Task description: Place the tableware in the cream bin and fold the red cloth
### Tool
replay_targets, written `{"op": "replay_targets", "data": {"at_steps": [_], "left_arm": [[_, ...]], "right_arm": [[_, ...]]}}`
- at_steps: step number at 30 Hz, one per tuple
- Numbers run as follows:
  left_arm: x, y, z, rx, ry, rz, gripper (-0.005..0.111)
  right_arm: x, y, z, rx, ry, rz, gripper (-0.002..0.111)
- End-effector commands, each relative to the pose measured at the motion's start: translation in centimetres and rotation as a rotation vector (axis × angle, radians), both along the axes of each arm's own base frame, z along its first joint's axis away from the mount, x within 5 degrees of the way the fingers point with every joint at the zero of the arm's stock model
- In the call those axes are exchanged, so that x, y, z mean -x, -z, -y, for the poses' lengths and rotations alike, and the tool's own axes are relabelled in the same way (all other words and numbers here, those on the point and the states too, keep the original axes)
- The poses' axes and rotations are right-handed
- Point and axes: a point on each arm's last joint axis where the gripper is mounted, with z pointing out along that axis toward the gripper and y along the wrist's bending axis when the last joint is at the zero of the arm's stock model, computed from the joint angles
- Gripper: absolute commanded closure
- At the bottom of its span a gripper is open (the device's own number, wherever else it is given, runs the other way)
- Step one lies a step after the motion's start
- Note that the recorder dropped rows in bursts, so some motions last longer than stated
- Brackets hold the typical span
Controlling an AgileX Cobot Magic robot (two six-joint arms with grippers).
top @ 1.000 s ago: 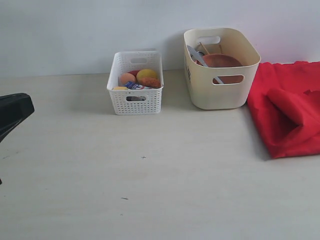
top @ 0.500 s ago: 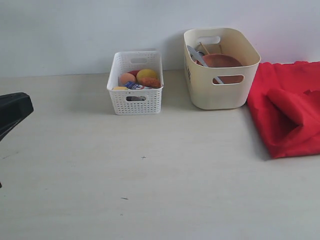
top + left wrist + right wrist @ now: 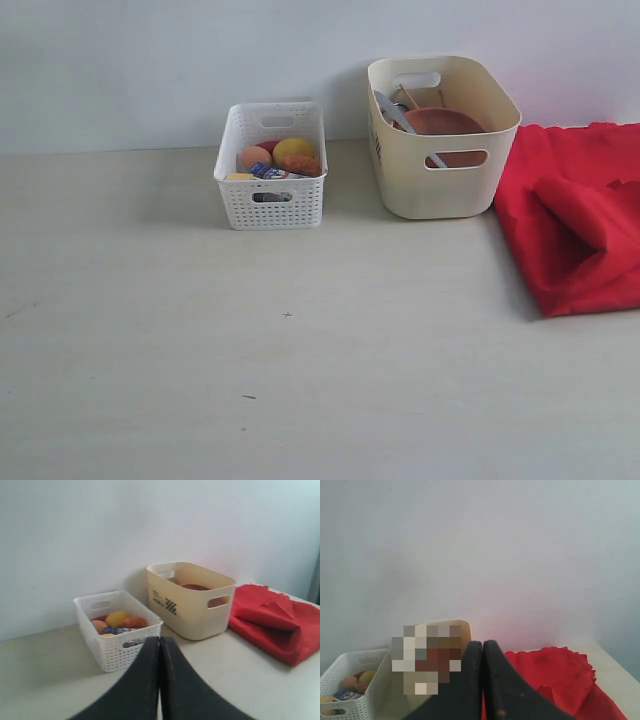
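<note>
On the table (image 3: 300, 400), I saw the cloth (image 3: 575, 250) lying bunched up at the right side, with one flap flopped over on top. It was just beside the bin (image 3: 440, 195). That bin stood by the back wall with the plate (image 3: 445, 122) and a knife (image 3: 390, 110) inside it. Left of it sat the basket (image 3: 270, 205), full of food. My left gripper (image 3: 160, 640) was squeezed tight on nothing. My right gripper (image 3: 483, 644) was squeezed tight too, holding nothing.

Smooth plastic is shown for the cream bin (image 3: 430, 190), perforated plastic for the basket (image 3: 270, 208), matt fabric for the red cloth (image 3: 570, 260), matt wood grain for the table (image 3: 300, 380).
</note>
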Motion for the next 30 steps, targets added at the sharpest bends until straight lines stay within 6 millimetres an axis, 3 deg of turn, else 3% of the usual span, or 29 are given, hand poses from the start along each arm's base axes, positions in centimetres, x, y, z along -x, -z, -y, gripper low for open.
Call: {"op": "replay_targets", "data": {"at_steps": [1, 10, 17, 30], "left_arm": [[0.9, 1.4, -1.6, 0.022, -0.096, 0.04, 0.107], [3.0, 3.9, -4.0, 0.042, -0.303, 0.022, 0.107], [3.2, 5.0, -5.0, -0.016, -0.466, -0.069, 0.107], [3.4, 6.0, -5.3, -0.119, -0.509, -0.16, 0.107]], "right_arm": [[0.1, 0.1, 0.0, 0.003, -0.002, 0.004, 0.108], [0.1, 0.1, 0.0, 0.001, -0.003, 0.004, 0.108], [0.1, 0.1, 0.0, 0.001, -0.003, 0.004, 0.108], [0.1, 0.1, 0.0, 0.002, -0.002, 0.004, 0.108]]}}
